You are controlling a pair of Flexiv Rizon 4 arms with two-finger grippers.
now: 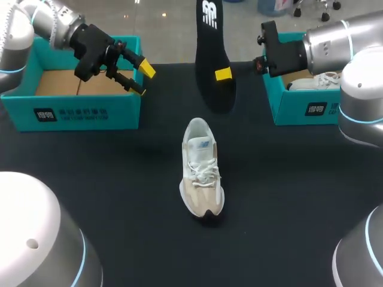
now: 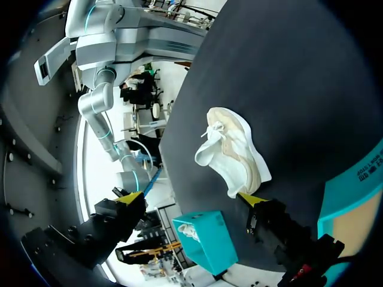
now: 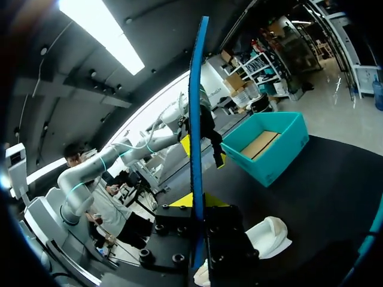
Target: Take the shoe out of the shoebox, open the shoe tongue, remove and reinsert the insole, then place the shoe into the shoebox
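Observation:
A white and beige shoe (image 1: pixel 202 173) stands upright mid-table, toe toward the near edge; both wrist views show it too (image 2: pixel 233 152) (image 3: pixel 270 236). My right gripper (image 1: pixel 223 74) is shut on a black insole (image 1: pixel 214 48), holding it on end above the table's far middle. From the right wrist view the insole (image 3: pixel 197 119) is edge-on, clamped between the fingers of the right gripper (image 3: pixel 198 202). My left gripper (image 1: pixel 142 79) hangs open and empty over the right end of the empty teal shoebox (image 1: pixel 72 113). Seen from its own wrist, the left gripper (image 2: pixel 190 199) points toward the shoe from a distance.
A second teal box (image 1: pixel 299 107) at the far right holds another white shoe (image 1: pixel 317 81); it also shows in the left wrist view (image 2: pixel 206 239). The table (image 1: pixel 119 203) is covered with a dark cloth.

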